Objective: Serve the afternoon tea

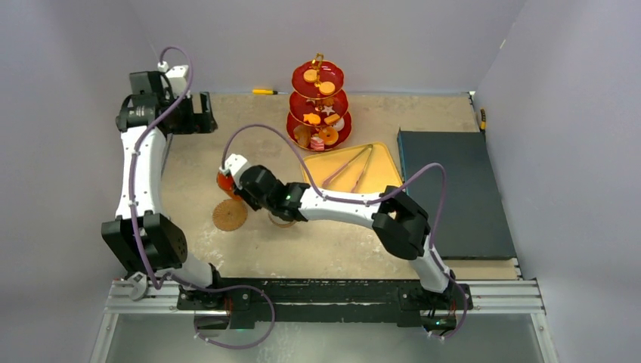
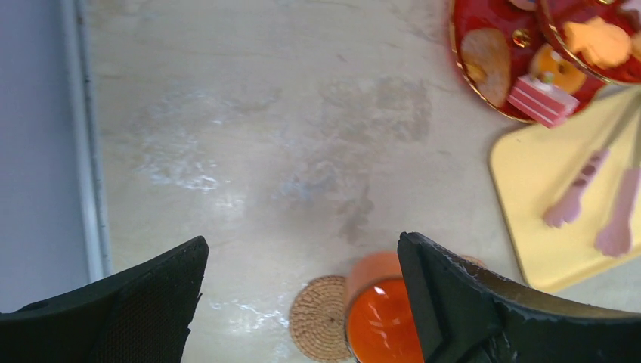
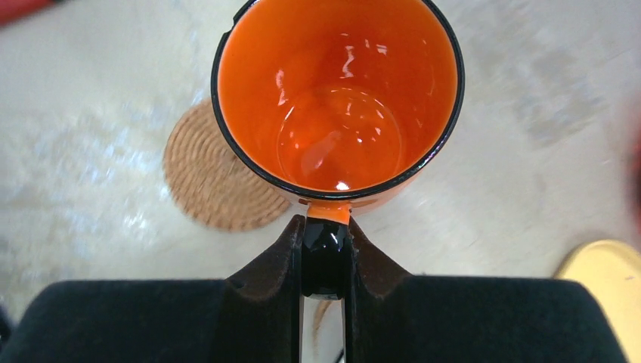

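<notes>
My right gripper (image 3: 326,236) is shut on the black handle of the orange mug (image 3: 340,98). It holds the mug upright just above the table, beside a round brown coaster (image 3: 215,181). In the top view, mug (image 1: 224,182), right gripper (image 1: 236,180) and coaster (image 1: 229,215) are left of centre. A second coaster (image 1: 282,221) peeks out under the right arm. The red three-tier stand (image 1: 318,106) with pastries is at the back. My left gripper (image 1: 198,113) is open and empty, high at the back left. It looks down on mug (image 2: 382,321) and coaster (image 2: 325,318). The white mug is out of view.
A yellow tray (image 1: 382,162) holding pink tongs (image 1: 355,168) lies in front of the stand. A dark blue box (image 1: 453,193) fills the right side. A yellow screwdriver (image 1: 266,91) lies by the back wall. The right arm stretches across the table's middle.
</notes>
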`<state>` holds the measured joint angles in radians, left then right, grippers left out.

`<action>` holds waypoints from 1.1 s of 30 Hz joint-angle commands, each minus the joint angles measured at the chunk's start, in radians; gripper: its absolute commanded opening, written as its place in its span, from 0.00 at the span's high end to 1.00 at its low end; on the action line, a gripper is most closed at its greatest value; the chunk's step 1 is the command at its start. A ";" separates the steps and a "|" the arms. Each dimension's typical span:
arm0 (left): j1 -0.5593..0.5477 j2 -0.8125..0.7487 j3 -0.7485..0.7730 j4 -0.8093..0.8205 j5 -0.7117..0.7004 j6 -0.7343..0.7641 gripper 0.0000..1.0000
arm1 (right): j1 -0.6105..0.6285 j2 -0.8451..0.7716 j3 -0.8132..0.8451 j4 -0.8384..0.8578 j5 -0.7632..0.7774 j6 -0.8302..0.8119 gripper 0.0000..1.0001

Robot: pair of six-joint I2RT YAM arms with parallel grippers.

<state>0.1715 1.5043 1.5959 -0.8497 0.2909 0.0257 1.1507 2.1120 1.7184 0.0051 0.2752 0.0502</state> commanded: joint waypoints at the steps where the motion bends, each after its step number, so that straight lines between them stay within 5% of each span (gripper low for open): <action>1: 0.078 0.070 0.090 -0.042 0.044 0.069 0.03 | 0.071 -0.104 -0.061 0.106 -0.046 0.039 1.00; 33: 0.107 0.075 0.010 -0.040 0.019 0.200 0.01 | 0.138 0.010 -0.219 0.453 -0.015 0.013 1.00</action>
<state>0.2657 1.5997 1.6047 -0.8997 0.3061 0.1913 1.2884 2.1136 1.4967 0.3138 0.2256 0.0746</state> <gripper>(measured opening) 0.990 0.195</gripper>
